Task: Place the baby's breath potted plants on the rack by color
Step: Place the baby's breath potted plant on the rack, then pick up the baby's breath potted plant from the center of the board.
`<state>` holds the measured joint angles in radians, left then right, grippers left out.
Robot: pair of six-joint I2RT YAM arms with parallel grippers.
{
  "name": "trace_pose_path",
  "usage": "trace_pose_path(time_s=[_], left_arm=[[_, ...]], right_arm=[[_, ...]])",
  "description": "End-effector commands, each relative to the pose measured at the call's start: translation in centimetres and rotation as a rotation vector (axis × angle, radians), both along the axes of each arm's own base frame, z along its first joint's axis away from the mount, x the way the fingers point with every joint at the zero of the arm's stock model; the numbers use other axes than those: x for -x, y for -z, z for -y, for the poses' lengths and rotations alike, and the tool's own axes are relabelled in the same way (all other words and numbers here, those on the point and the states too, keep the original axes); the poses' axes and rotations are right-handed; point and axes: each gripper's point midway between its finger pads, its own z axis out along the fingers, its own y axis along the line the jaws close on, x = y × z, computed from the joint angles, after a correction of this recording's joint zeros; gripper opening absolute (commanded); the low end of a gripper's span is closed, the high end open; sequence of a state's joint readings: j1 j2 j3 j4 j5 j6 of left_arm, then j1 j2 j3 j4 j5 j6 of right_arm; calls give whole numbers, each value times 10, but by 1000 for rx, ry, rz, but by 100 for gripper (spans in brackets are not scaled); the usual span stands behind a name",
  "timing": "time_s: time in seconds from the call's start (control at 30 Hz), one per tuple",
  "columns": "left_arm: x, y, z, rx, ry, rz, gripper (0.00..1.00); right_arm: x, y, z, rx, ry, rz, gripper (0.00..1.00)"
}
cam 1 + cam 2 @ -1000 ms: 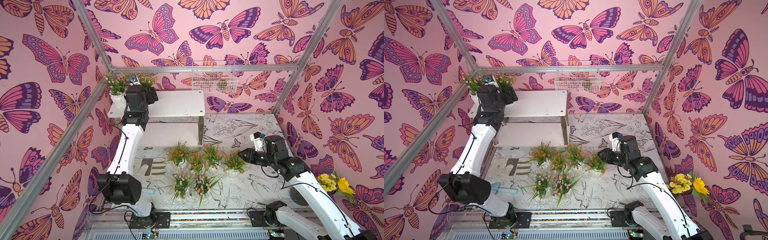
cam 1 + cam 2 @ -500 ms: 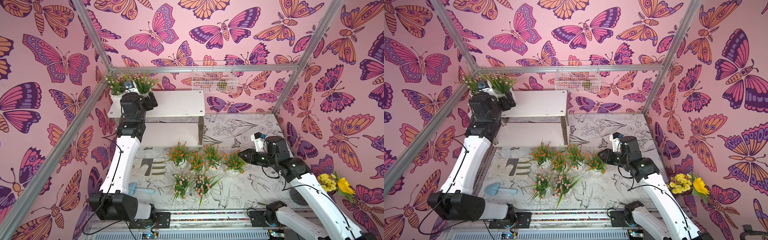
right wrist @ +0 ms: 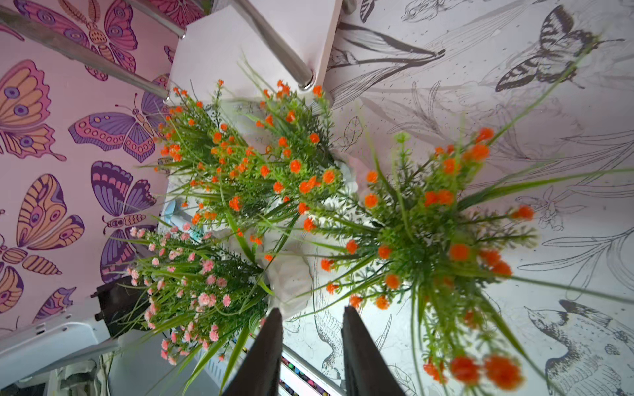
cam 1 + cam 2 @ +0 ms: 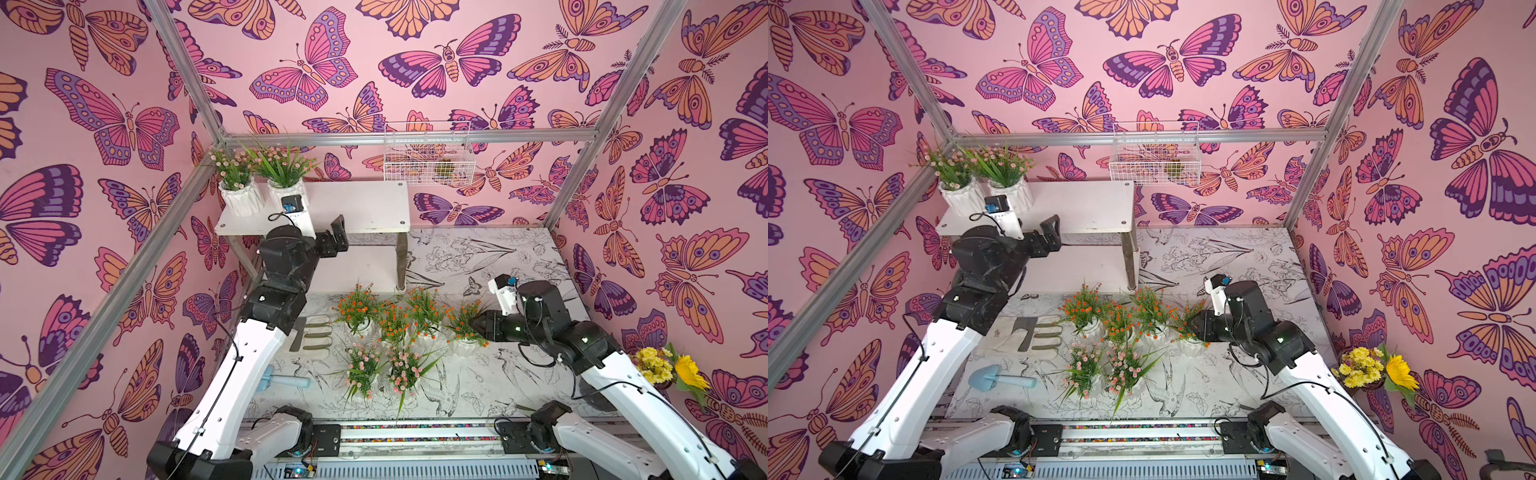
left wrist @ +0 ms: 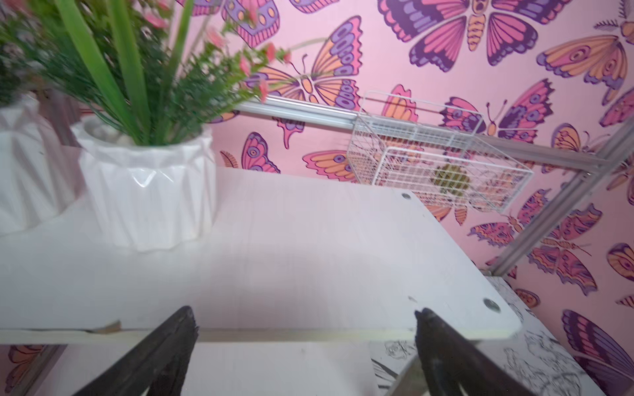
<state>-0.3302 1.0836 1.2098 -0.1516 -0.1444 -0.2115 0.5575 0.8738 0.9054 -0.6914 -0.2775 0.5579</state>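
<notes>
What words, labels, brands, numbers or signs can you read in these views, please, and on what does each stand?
None can be read.
The white pots, the rack and the wire basket show no lettering.
The wallpaper and the table cover carry only drawings.
Any print on the circuit board by the arm bases is too small to read.

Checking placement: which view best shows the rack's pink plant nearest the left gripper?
Left wrist: that pink plant shows large, pot flat on the rack. Both top views show it small, partly behind the wrist camera; right wrist misses it.
</notes>
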Motion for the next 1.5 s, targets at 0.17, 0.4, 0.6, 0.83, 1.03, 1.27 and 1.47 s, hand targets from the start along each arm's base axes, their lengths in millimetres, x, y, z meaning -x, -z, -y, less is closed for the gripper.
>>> trace_pose_path(time_s=[0.17,0.4,0.6,0.83,1.03,1.27,1.47], left_arm=[[46,56,54,5,215,-92,98],[82,89,61,20,252,-118,97],[95,112,54,49,239,-154,98],[94,117,56,23,249,-183,99],[97,116,55,4,253,-184,99],[101,117,50,-1,244,-185,100],[104,120,46,4,236,-182,100]], right_arm=[[30,27,-28,109,-31,48,32],[43,71,-40,117,-27,30,30],[50,99,-45,115,-28,7,30],[55,117,-70,109,-55,13,29],[56,119,-99,123,-93,34,29],[60,115,-123,118,-125,51,28],[63,112,-126,139,-130,62,28]])
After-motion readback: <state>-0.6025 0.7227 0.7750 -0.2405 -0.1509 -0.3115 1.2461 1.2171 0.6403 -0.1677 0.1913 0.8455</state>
